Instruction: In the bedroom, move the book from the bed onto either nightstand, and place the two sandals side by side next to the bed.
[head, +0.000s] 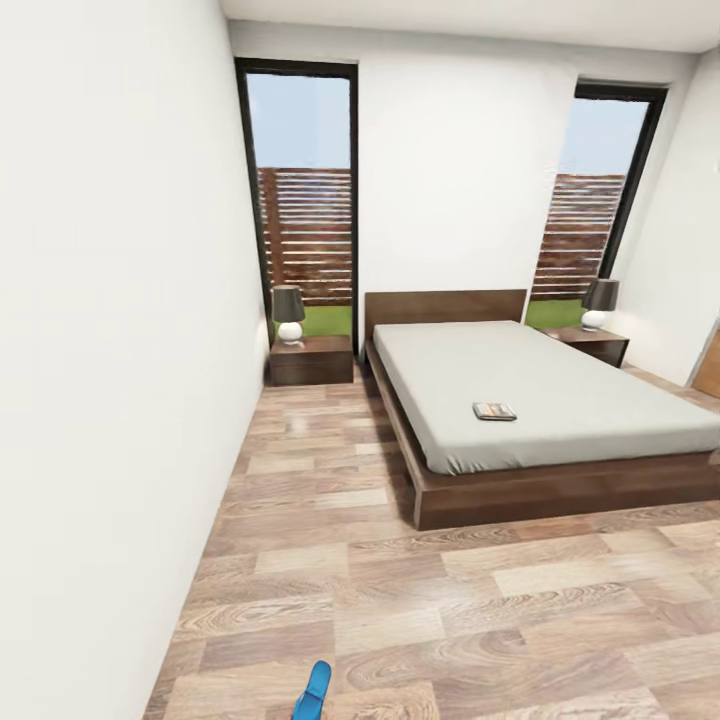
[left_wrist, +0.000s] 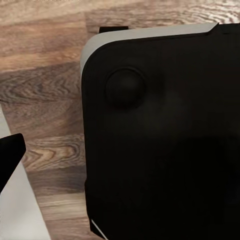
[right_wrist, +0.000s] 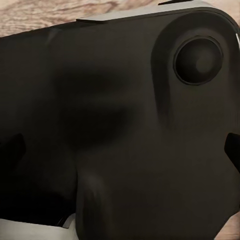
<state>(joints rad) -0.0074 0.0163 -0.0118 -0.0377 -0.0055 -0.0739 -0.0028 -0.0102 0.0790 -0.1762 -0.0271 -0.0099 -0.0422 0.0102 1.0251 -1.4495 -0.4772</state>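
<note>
The book (head: 494, 411) lies flat on the bed (head: 560, 400), near its foot end. We see a nightstand (head: 311, 359) at each side of the headboard, each bearing a lamp (head: 288, 314). A blue sandal (head: 314, 692) lies on the floor. We cannot tell either claw's state.

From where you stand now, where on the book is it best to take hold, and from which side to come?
The book lies flat on the bed, near the mattress edge that faces the left nightstand. I would probably come from that floor side, reach over the frame, and pinch the book's nearer edge, since it is thin and flat. The approach is still far, so this is only a judgement.
</note>
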